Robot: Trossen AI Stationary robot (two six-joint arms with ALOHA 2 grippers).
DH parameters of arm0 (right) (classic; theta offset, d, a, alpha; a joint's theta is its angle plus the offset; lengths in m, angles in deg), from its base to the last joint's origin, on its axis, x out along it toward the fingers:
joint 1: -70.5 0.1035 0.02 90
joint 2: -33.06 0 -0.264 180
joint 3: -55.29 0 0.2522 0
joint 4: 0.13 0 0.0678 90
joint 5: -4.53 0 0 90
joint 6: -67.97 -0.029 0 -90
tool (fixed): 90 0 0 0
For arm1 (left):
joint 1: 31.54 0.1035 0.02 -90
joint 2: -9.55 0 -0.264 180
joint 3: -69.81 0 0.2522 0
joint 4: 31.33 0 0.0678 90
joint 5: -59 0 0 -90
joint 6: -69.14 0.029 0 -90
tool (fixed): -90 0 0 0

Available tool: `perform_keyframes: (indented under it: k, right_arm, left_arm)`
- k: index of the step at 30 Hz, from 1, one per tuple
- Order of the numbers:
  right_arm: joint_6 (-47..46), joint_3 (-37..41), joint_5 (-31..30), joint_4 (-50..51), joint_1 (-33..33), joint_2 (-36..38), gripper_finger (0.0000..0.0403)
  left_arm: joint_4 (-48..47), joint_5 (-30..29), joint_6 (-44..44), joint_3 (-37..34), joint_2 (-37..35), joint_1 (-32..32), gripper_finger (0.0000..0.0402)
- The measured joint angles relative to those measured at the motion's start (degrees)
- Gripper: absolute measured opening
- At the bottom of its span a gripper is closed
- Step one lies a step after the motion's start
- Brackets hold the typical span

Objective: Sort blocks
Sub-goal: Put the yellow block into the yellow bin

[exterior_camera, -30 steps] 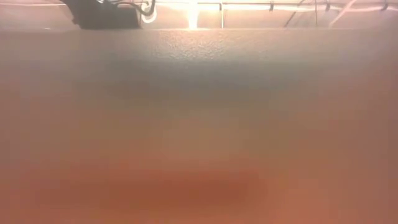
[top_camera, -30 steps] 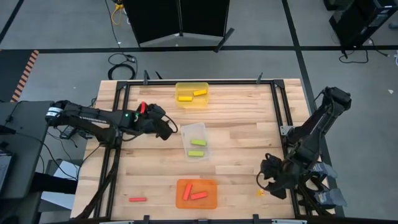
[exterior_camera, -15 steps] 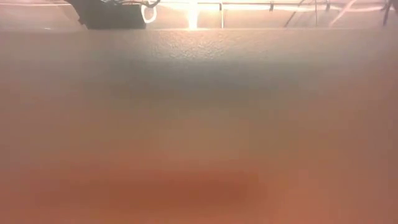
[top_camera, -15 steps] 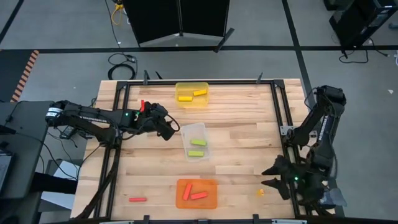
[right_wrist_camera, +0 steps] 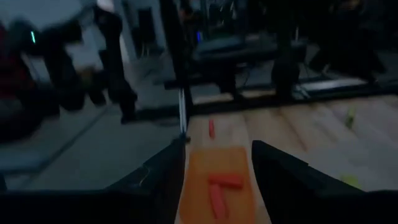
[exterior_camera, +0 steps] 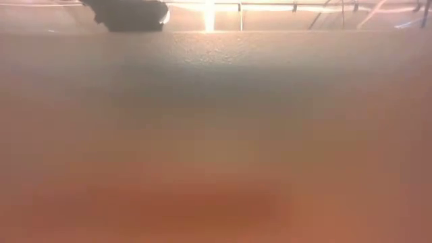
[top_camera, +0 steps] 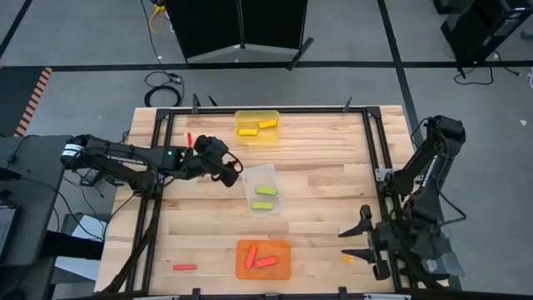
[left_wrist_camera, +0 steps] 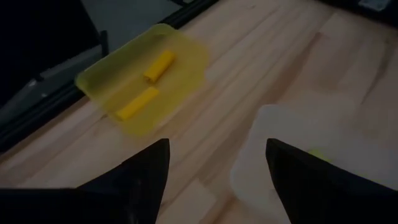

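My left gripper [top_camera: 234,173] [left_wrist_camera: 214,180] is open and holds nothing, hovering at the clear tray's [top_camera: 260,177] left edge. Two green blocks [top_camera: 265,191] lie in that tray. The yellow tray [top_camera: 256,136] [left_wrist_camera: 186,62] holds two yellow blocks [left_wrist_camera: 159,65]. Two red blocks [top_camera: 265,261] [right_wrist_camera: 227,181] lie in the orange tray [top_camera: 263,271]. Loose on the wood are a red block [top_camera: 190,139] at the near left and a small yellow block [top_camera: 350,257]. My right gripper [top_camera: 360,237] [right_wrist_camera: 214,180] is open at the near right, pointing left at the orange tray.
A black metal frame [top_camera: 163,125] borders the wooden table. The low view is filled by a blurred orange surface close to the lens, with only the left arm [exterior_camera: 131,12] showing at its top. Bare wood lies between the clear tray and the right arm.
My left gripper has drifted a little toward the table's right, up to the clear tray. My right gripper has swung out from a tucked pose, so its fingers now point toward the table's left.
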Motion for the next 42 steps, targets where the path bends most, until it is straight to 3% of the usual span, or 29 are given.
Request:
perform_keyframes:
  k: [3, 7, 12, 15, 20, 23, 27, 32, 42]
  right_arm:
    - [-6.4, 0.0, 1.9, 8.6, 0.1, -1.0, 0.0205]
    - [-20.8, 0.0, 2.0, 22.7, 5.1, -2.0, 0.0229]
    - [-36.9, 0.1, -8.7, 34.2, 15.5, -4.1, 0.0263]
    - [-46.1, 1.6, -11.2, 36.1, 19.7, -6.5, 0.0282]
    - [-55.4, 4.1, -8.3, 31.3, 20.6, -11.0, 0.0312]
    - [-54.0, 6.7, -5.6, 25.2, 20.2, -11.2, 0.0326]
    - [-44.3, 10.2, -5.5, 18.3, 19.5, -10.2, 0.0333]
    - [-41.2, 11.0, -1.3, 18.9, 15.0, -9.9, 0.0324]
    - [-32.4, 10.0, 22.9, 20.9, 2.6, -7.4, 0.0322]
  left_arm:
    - [1.7, 2.2, -0.7, 0.0, 0.0, -0.1, 0.0273]
    - [4.3, 4.1, -2.1, 0.0, 0.0, -1.2, 0.0273]
    - [7.9, 4.2, -2.7, 0.0, 0.0, -3.1, 0.0273]
    - [8.7, 4.2, -3.8, 0.0, 0.1, -4.0, 0.0273]
    - [10.0, 4.1, -5.6, 0.0, 0.5, -5.4, 0.0273]
    - [9.8, 4.0, -6.7, 0.0, 0.6, -6.1, 0.0273]
    - [9.9, 3.7, -7.9, 0.0, 0.6, -6.7, 0.0273]
    - [10.0, 3.4, -8.0, 0.0, 0.6, -7.2, 0.0273]
    - [10.0, 3.3, -7.6, 0.0, 0.6, -7.2, 0.0272]
